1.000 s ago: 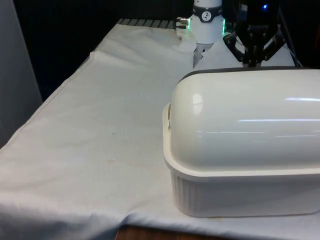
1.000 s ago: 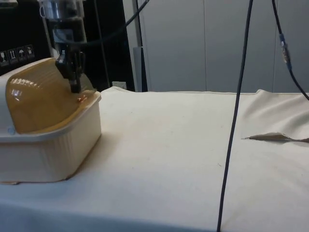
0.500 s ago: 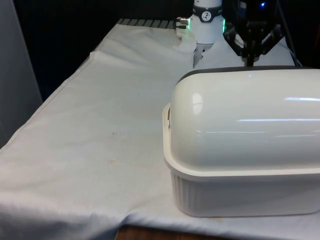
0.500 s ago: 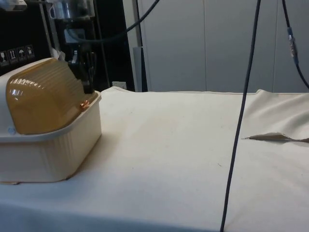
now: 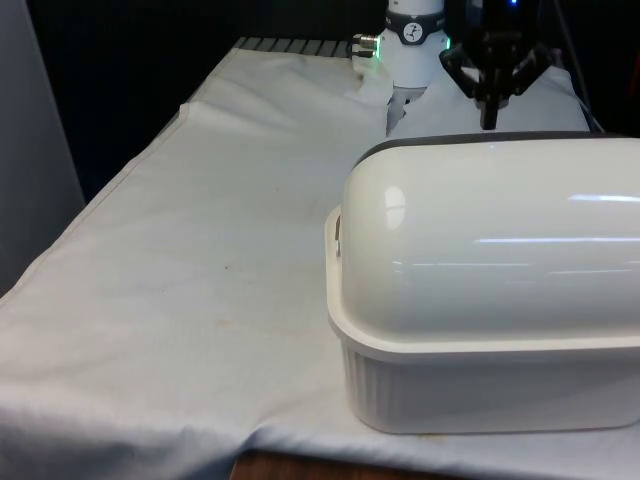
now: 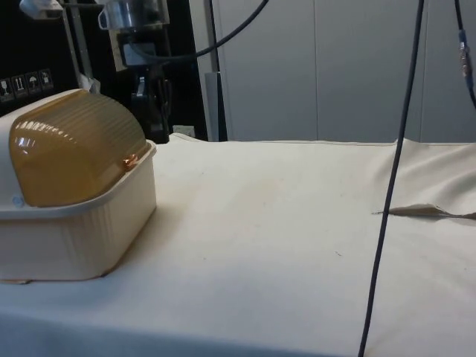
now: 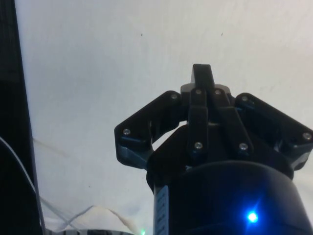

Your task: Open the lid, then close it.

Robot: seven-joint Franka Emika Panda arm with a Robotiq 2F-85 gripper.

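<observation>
I have the bread box [image 5: 480,300] sitting at the near end of the table [image 5: 200,250], its long axis across the front view, its domed lid [image 6: 71,152] rolled down shut. My gripper [image 5: 490,118] hangs just behind the box, above its rim, apart from the lid. Its fingers [image 7: 201,78] are pressed together, clenched on nothing, so any further move on the lid means coming back toward it.

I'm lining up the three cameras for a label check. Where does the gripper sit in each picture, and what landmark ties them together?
Front view: the gripper hangs just above the bread box's far edge, towards the front view's right.
Side view: the gripper hangs beside the box's amber lid, apart from it.
Wrist view: the gripper points over the white cloth, fingers together.
Shared landmark: the white cloth.
</observation>
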